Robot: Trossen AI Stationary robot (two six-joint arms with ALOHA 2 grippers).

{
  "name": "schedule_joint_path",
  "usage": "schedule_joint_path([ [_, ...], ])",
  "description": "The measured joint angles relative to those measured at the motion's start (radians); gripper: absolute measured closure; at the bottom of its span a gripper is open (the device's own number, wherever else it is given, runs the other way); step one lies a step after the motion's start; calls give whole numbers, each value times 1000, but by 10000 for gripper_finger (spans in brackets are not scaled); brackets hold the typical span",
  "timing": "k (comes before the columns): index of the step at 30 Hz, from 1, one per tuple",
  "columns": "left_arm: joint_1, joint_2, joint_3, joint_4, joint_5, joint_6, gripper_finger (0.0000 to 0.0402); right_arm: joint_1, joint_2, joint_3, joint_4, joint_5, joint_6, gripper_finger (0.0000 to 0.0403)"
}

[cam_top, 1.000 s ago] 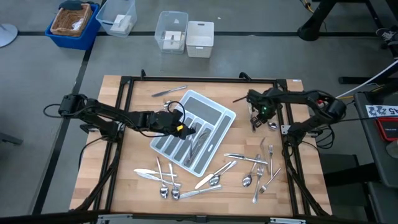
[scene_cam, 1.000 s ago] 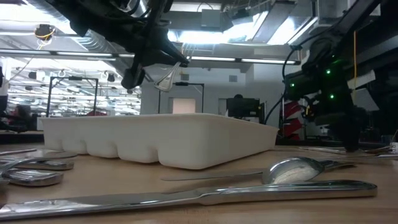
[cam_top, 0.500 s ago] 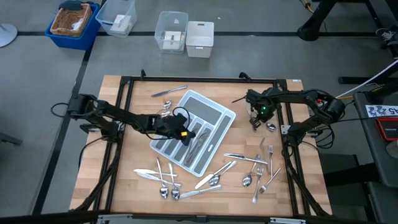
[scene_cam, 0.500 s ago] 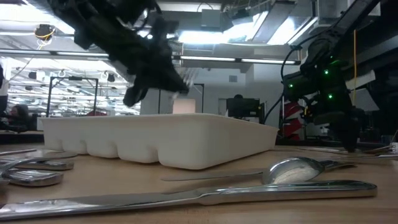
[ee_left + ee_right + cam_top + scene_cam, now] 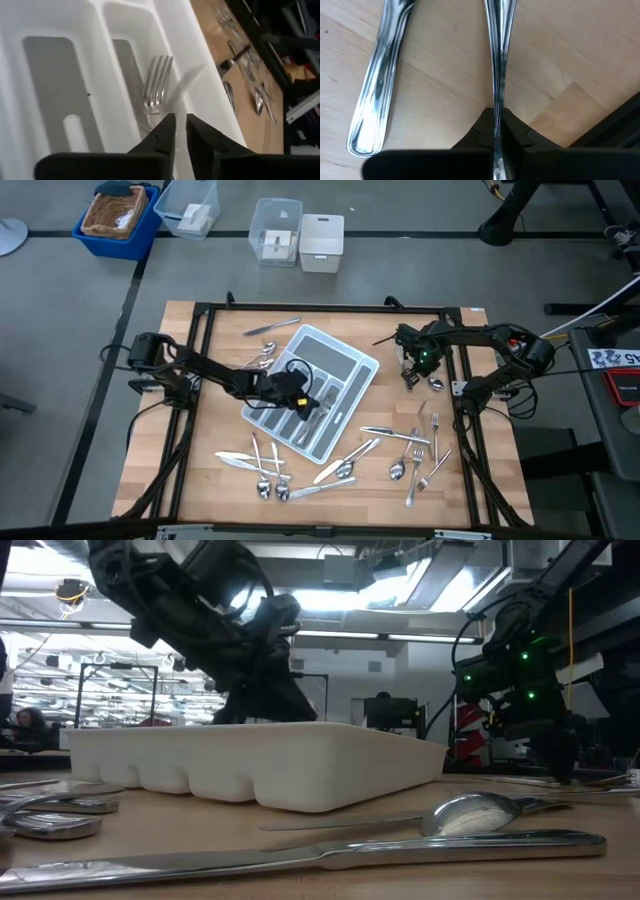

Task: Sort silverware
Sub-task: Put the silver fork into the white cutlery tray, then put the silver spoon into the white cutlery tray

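My right tool (image 5: 496, 131) pinches a slim shiny silver utensil handle (image 5: 498, 45), its long axis running straight ahead; left tool (image 5: 180, 131) narrowly parted over the light grey plastic tray (image 5: 45, 20).

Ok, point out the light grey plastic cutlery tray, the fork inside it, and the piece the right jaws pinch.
Light grey plastic cutlery tray (image 5: 352, 369): high view, rim.
Silver fork (image 5: 156, 85): left wrist view, tines.
Slim silver handle (image 5: 498, 50): right wrist view, shaft.

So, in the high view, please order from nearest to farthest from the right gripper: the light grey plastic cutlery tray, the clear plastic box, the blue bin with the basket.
From the right gripper:
1. Light grey plastic cutlery tray, table centre.
2. Clear plastic box, on the floor beyond the table.
3. Blue bin with the basket, far left corner.
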Motion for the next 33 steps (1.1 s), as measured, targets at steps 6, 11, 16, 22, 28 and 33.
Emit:
schedule_joint_path([
  [6, 3, 17, 0, 16, 6, -18, 319, 0, 7, 17, -12, -8, -1, 383],
  [11, 23, -24, 0, 13, 7, -72, 303, 0, 10, 57, -34, -14, -48, 395],
  [16, 38, -98, 0, 8, 24, -34, 310, 0, 12, 82, -45, -8, -66, 392],
  [22, 61, -204, 0, -1, 78, 39, 322, 0, 10, 87, -70, -7, -66, 394],
  [28, 84, -319, 0, -97, 81, 96, 325, 0, 9, 89, -129, 2, -66, 392],
  [33, 105, -403, 1, -197, 80, 135, 325, 0, -12, 89, -184, 39, -70, 394],
])
